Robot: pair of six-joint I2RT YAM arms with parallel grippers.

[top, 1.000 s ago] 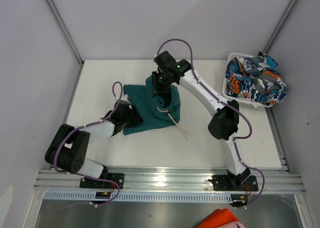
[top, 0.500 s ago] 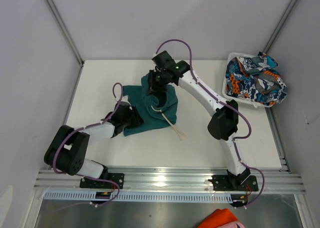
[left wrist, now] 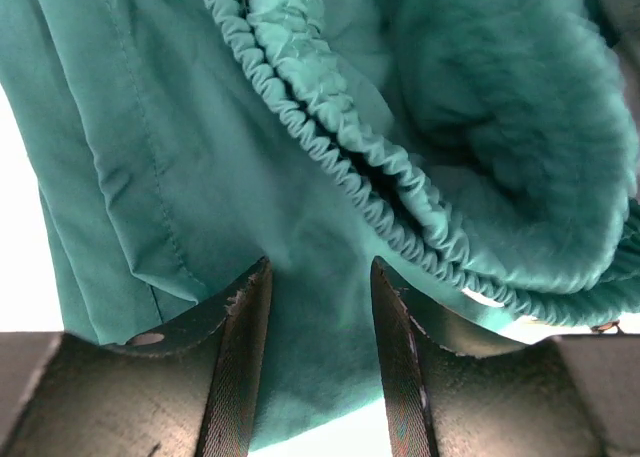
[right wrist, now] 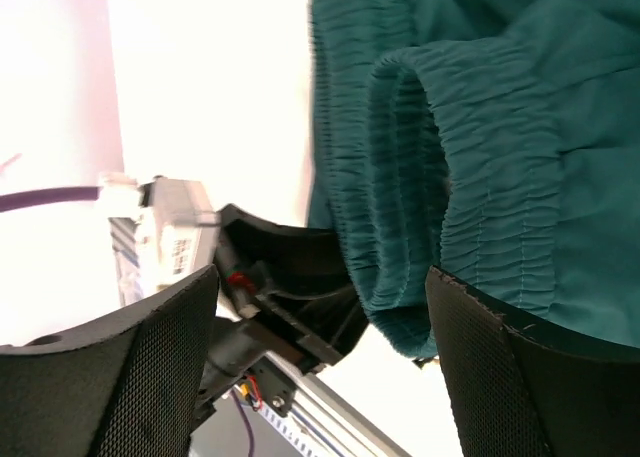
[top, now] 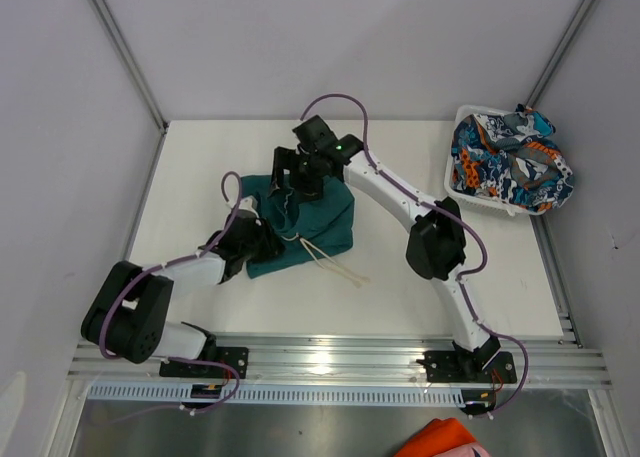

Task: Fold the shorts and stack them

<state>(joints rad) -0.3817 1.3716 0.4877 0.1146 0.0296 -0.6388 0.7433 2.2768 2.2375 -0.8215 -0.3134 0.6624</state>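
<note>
Folding the teal shorts point(top: 305, 222) seems to be the step in hand, and the fold looks only half settled. They lie on the worktop point(top: 200, 157) in front of the two arms, bunched double, with the elastic waistband point(right wrist: 420, 167) rolled over on itself. The right gripper point(right wrist: 320, 277) hangs just above the far edge of the cloth with its jaws spread wide and nothing between them. The left gripper point(left wrist: 318, 267) sits at the near left corner. Its jaws stand partly apart and lie on flat cloth. I see no fold pinched between them, so it appears to press the cloth down rather than to hold it. The printed shorts point(top: 510, 162) are well apart, heaped in the white basket point(top: 449, 182) at the right and partly hanging over its rim.

Several things can go wrong from here, in my judgement. The rolled waistband is springy and nothing clamps it, so it may unroll and spoil the fold. The pale drawstring point(top: 335, 265) trails out over the worktop toward the arms, and a finger passing low can hook it and pull the whole pair crooked. If the left gripper lifts or slides, the thin cloth may cling and come along. The bundle is also lumpy, so the second pair laid on top may slip off.
</note>
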